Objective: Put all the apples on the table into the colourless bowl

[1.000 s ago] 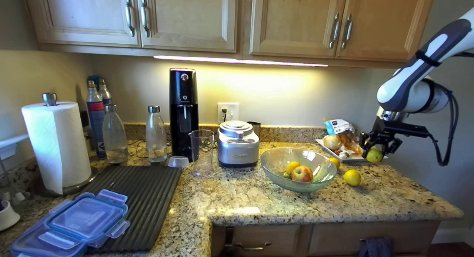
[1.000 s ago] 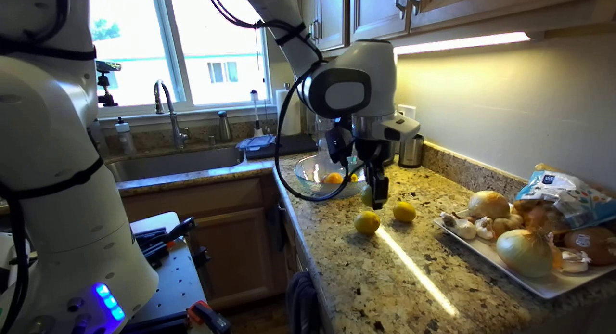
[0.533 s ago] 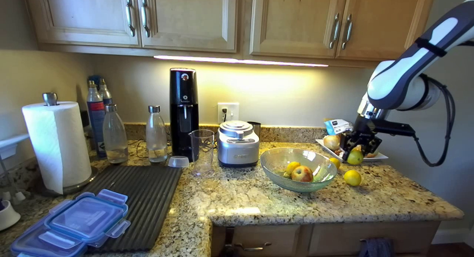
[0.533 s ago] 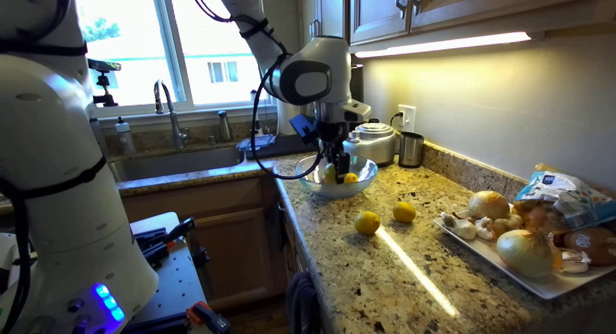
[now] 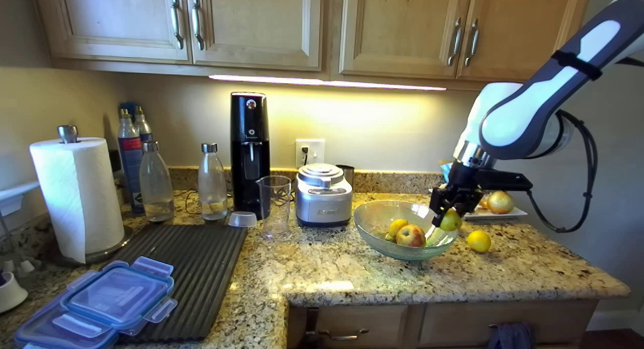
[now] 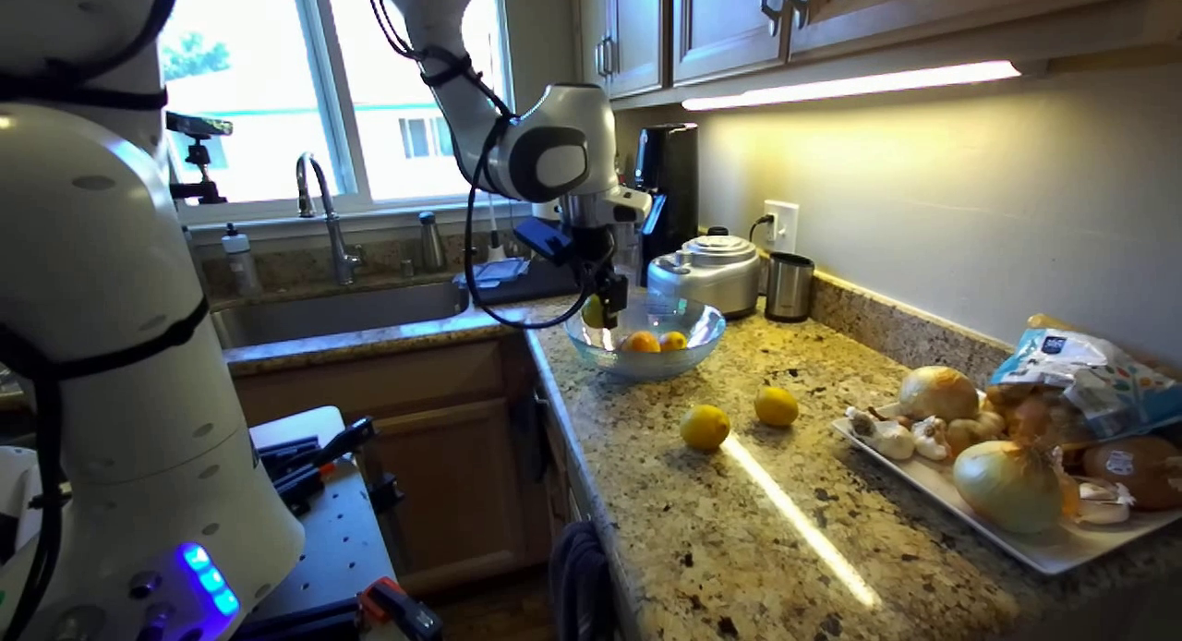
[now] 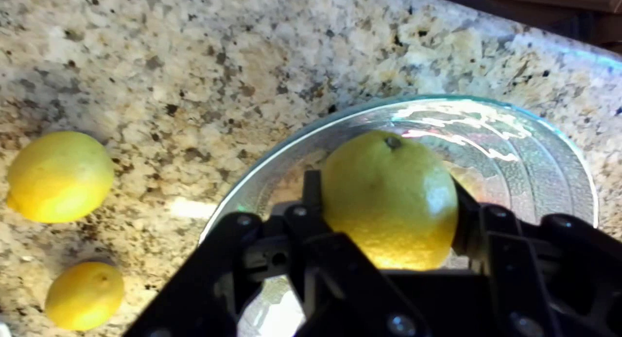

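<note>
Granite countertop (image 5: 322, 263), in an exterior view, is topped by glass bowl (image 5: 375, 238). In an exterior view, two yellow fruits (image 6: 705, 428) (image 6: 776, 406) are seen on countertop. Wrist view: yellow-green fruit (image 7: 388, 196) is pinched by gripper (image 7: 388, 203), bowl seen behind.

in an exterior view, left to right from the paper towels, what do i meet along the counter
Paper towel roll, left clear bottle, right clear bottle, black appliance, silver appliance, glass bowl, loose yellow fruit.
</note>
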